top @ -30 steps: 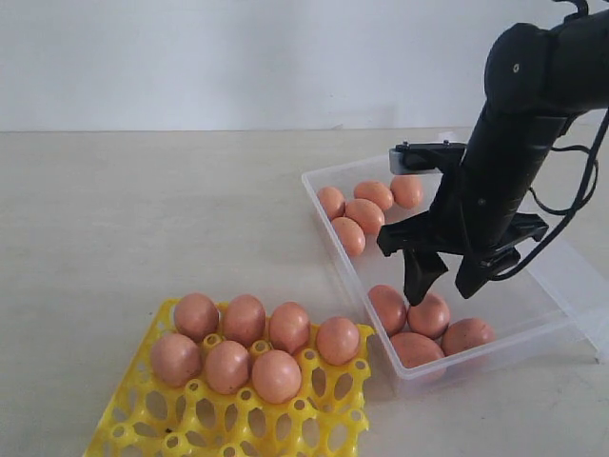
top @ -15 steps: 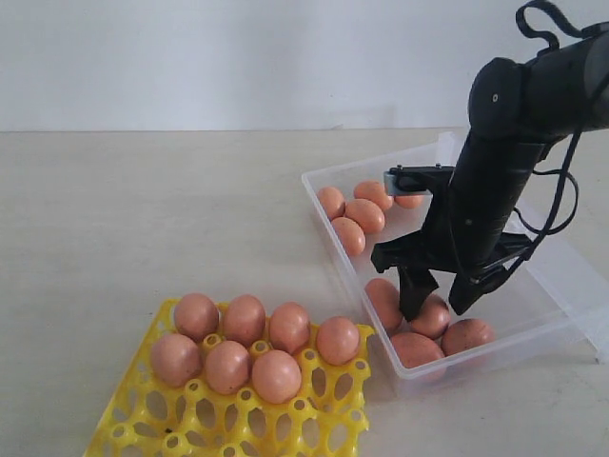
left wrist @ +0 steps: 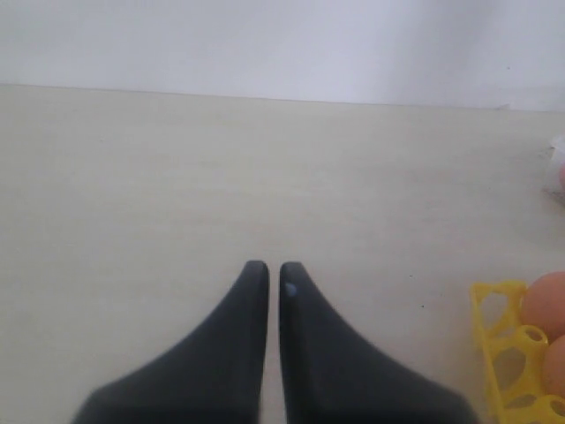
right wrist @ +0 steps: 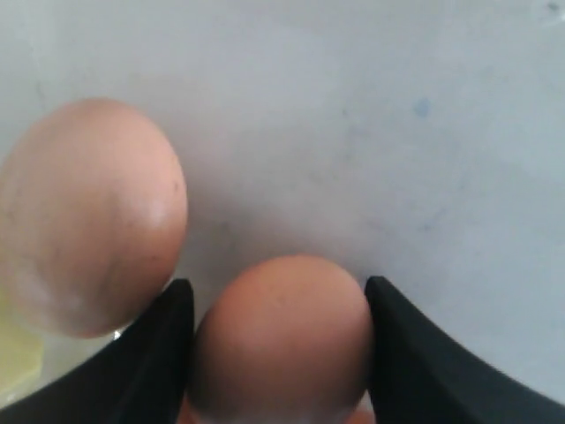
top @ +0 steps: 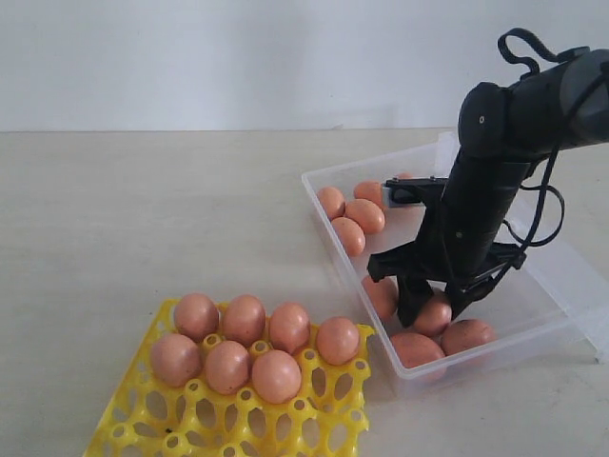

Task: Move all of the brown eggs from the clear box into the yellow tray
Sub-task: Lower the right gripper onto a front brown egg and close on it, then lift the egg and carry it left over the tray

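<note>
Seven eggs (top: 245,319) occupy the tray (top: 304,409); in the box (top: 519,338) our right gripper (top: 434,314) pinches another egg (right wrist: 281,344) to lift it; our left gripper (left wrist: 267,269) idles, jaws together.

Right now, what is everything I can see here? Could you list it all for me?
eggs in tray: seven, orange-brown, in the tray's far cells.
eggs in box: at least nine visible, orange-brown, five at the far end, four at the near end.
yellow tray: one, bright yellow, on the table beside the box.
clear box: one, see-through, on the table.
table: one, beige.
wall: one, white, behind.
left gripper: one, black, shut, above bare table near the tray.
right gripper: one, black, down in the box, jaws either side of an egg.
</note>
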